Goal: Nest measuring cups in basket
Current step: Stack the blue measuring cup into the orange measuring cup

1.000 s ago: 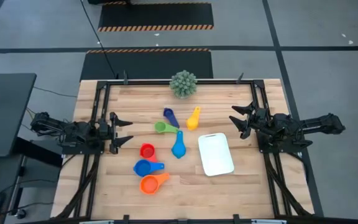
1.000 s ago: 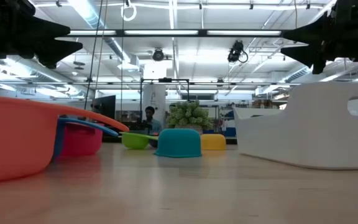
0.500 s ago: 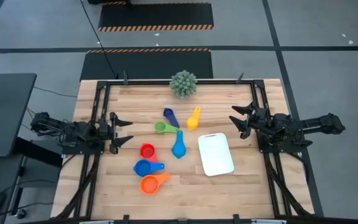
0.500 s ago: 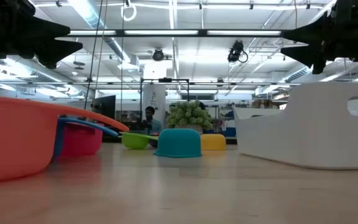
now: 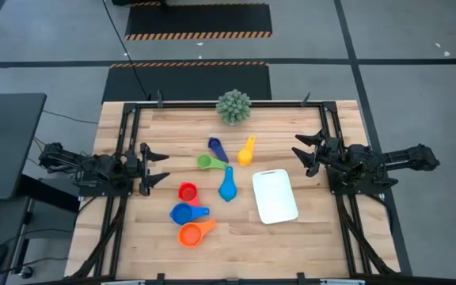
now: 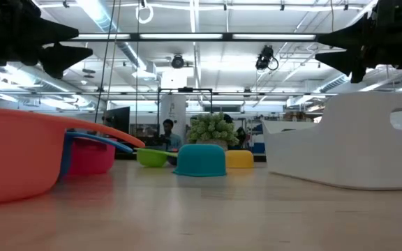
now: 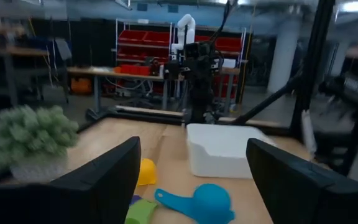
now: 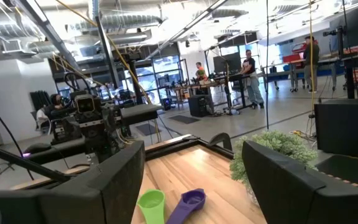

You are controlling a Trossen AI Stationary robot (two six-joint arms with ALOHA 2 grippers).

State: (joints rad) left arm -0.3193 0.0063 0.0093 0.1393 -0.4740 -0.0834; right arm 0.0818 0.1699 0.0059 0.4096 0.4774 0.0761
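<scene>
Seven measuring cups lie loose on the wooden table: purple, yellow, green, light blue, red, blue and orange. The light blue cup sits mouth down. The white basket rests flat on the table to their right, with nothing in it. My left gripper hangs open above the table's left edge, pointing level toward the cups. My right gripper hangs open above the right edge, beside the basket's far end. Both are well above the table.
A spiky green ball-shaped plant stands at the middle of the far edge. Black frame rails run along the table's left, right and far sides. Bare wood lies near the front edge. People stand in the room beyond.
</scene>
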